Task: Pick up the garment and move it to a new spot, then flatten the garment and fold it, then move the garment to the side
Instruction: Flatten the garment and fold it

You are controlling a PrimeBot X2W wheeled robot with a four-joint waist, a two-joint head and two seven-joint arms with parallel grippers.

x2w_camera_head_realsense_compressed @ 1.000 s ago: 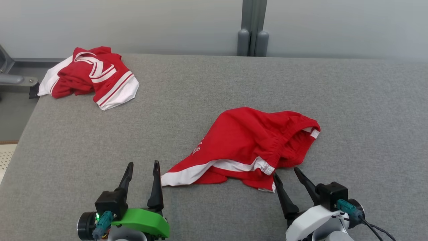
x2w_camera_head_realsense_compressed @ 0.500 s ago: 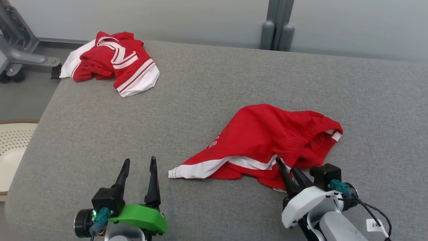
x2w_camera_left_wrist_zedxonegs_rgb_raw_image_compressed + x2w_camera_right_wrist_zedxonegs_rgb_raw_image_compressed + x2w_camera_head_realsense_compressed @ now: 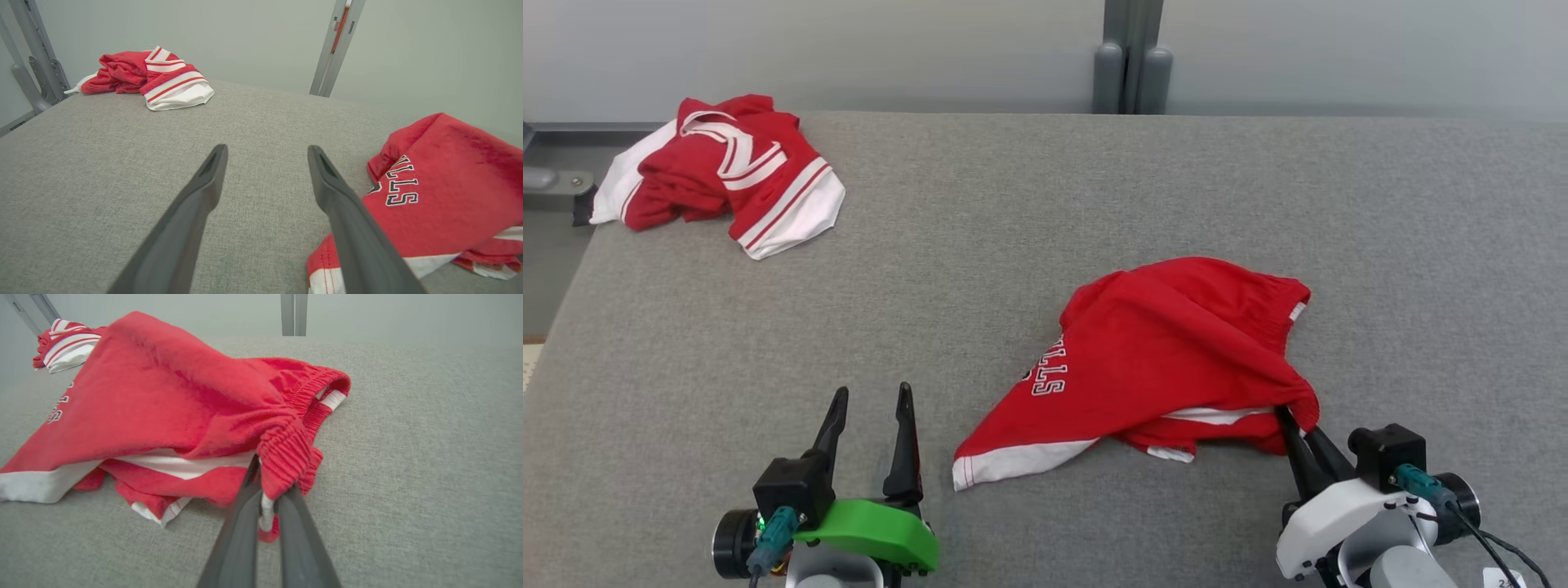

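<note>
Right, on my head view the garment [image 3: 1168,351] lies crumpled centre-right on the grey pad [image 3: 1013,245], lettering up. My right gripper [image 3: 1294,420] is clamped on its near right edge. My left gripper [image 3: 872,396] hovers with fingers spread, near the white hem. A striped bundle [image 3: 727,171] sits at the far left corner.

From the left wrist, both fingers stand apart over bare pad, with the garment [image 3: 441,183] to their right.

From the right wrist, the fingers pinch the gathered waistband (elastic, ribbed), and that corner is raised off the pad.
</note>
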